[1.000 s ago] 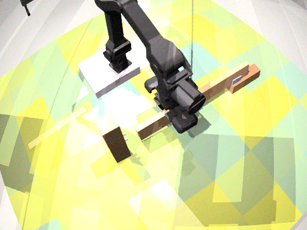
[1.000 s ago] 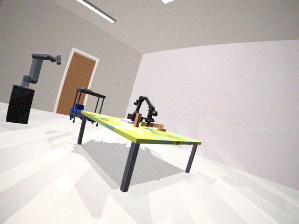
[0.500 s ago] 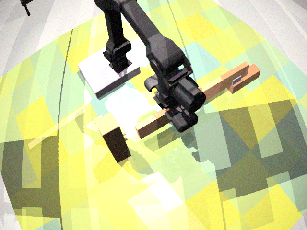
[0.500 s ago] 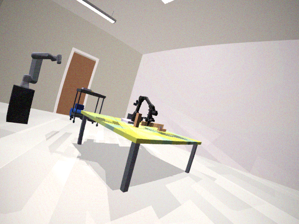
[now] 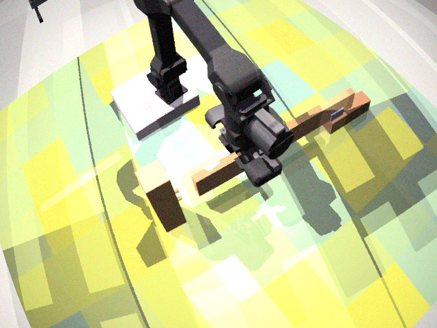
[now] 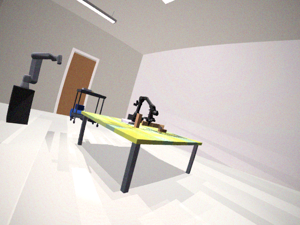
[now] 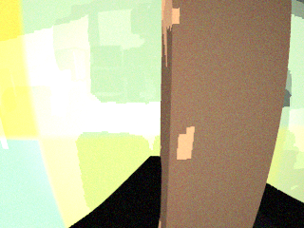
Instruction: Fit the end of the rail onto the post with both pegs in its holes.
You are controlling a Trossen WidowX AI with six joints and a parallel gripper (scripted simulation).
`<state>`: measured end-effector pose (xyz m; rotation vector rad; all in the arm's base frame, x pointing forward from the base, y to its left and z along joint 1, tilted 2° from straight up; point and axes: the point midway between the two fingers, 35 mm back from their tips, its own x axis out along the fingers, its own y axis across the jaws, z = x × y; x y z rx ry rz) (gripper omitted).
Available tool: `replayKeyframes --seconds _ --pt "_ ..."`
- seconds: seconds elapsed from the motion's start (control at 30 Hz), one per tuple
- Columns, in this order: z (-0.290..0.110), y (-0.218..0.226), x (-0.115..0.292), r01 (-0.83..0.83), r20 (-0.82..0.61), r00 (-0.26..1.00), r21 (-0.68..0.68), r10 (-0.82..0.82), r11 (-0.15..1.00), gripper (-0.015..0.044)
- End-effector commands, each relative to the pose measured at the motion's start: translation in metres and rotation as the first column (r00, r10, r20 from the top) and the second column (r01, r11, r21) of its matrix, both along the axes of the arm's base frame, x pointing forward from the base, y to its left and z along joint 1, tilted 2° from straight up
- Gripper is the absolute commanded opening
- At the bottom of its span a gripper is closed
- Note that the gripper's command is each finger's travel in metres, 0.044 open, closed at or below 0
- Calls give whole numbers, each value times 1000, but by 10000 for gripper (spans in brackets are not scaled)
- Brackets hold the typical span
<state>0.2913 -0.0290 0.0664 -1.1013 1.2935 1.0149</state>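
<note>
The long wooden rail (image 5: 215,174) (image 7: 222,121) runs from the footboard block (image 5: 349,109) at the right toward the short post (image 5: 160,195) (image 6: 138,120) at the left. My gripper (image 5: 252,165) is shut on the rail a little back from its near end. That end is lifted off the table and stands a short gap away from the two pegs (image 5: 179,194) on the post; it does not touch them. The far end lies at the bracket (image 5: 338,114). In the wrist view the rail fills much of the right half of the frame.
The arm's white base plate (image 5: 148,109) sits behind the post. The table (image 6: 145,138) has yellow and green patches, with edges far off. A cart (image 6: 84,104) and a second arm (image 6: 36,70) stand off the table, far away.
</note>
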Motion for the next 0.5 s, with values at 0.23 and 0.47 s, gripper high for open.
replayKeyframes --seconds 0.23,0.47 --pt "9 1 2 -1 17 1000 4 1 1000 0" --pt "5 1 2 -1 17 1000 4 1 1000 0"
